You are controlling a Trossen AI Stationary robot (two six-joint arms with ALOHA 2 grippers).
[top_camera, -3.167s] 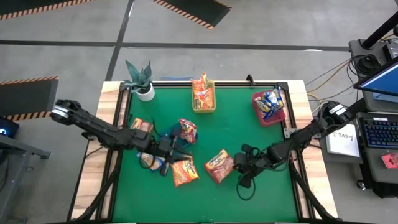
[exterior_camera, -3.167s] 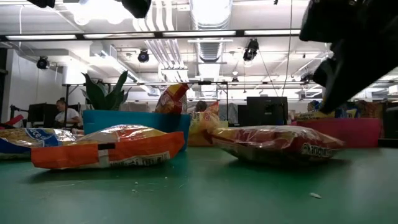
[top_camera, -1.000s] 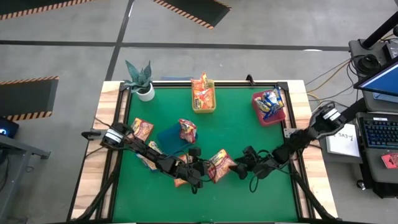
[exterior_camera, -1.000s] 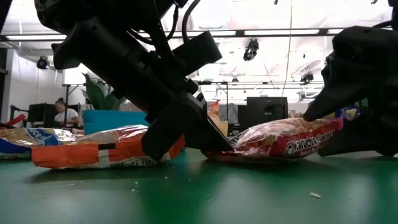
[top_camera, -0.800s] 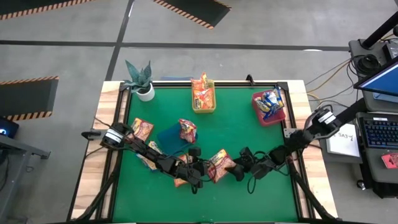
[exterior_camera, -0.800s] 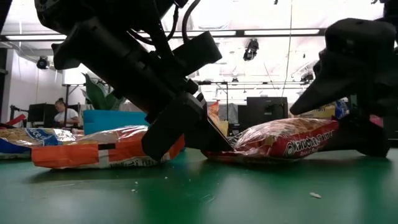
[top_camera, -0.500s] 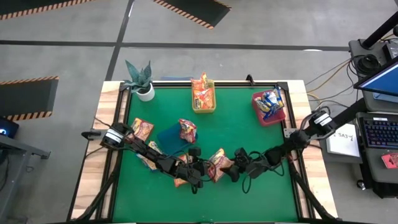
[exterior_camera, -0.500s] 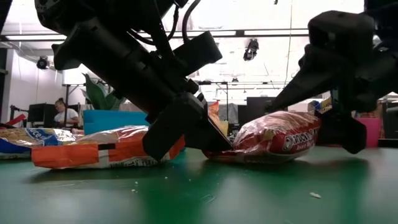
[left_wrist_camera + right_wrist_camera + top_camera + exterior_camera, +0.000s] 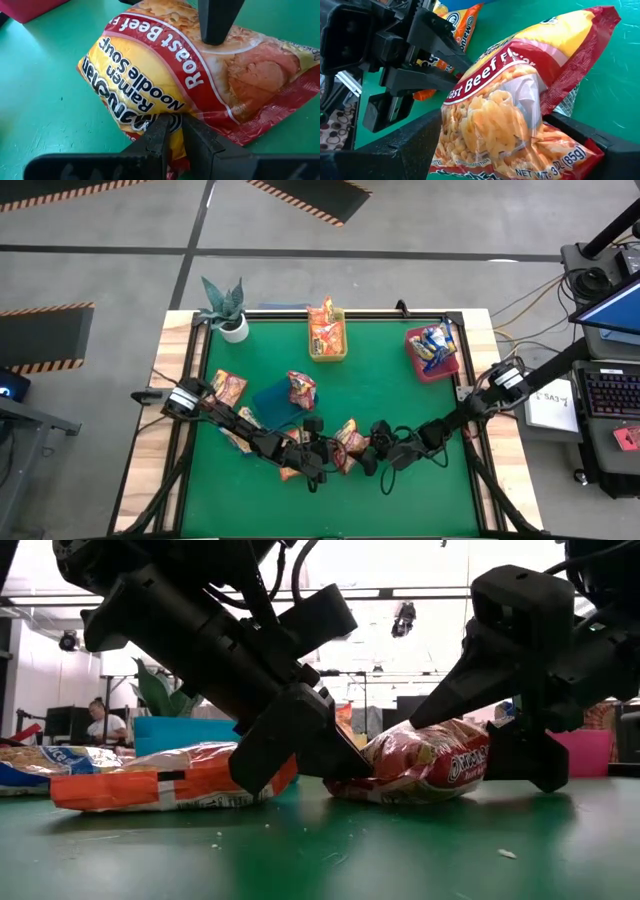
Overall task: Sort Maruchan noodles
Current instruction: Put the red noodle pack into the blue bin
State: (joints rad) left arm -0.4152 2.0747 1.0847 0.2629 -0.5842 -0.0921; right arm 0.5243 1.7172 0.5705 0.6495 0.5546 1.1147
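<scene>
Left hand [image 9: 322, 457] pinches the roast-beef packet [image 9: 347, 446], lower centre, right hand open around it; bins part-filled, several packets unsorted.

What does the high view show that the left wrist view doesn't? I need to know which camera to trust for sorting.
Of the two, only the high view shows the yellow bin, the blue bin and the plant. Of the two, only the left wrist view lets the label be read: Roast Beef ramen packet. Both show the left gripper and the right gripper meeting at that packet.
</scene>
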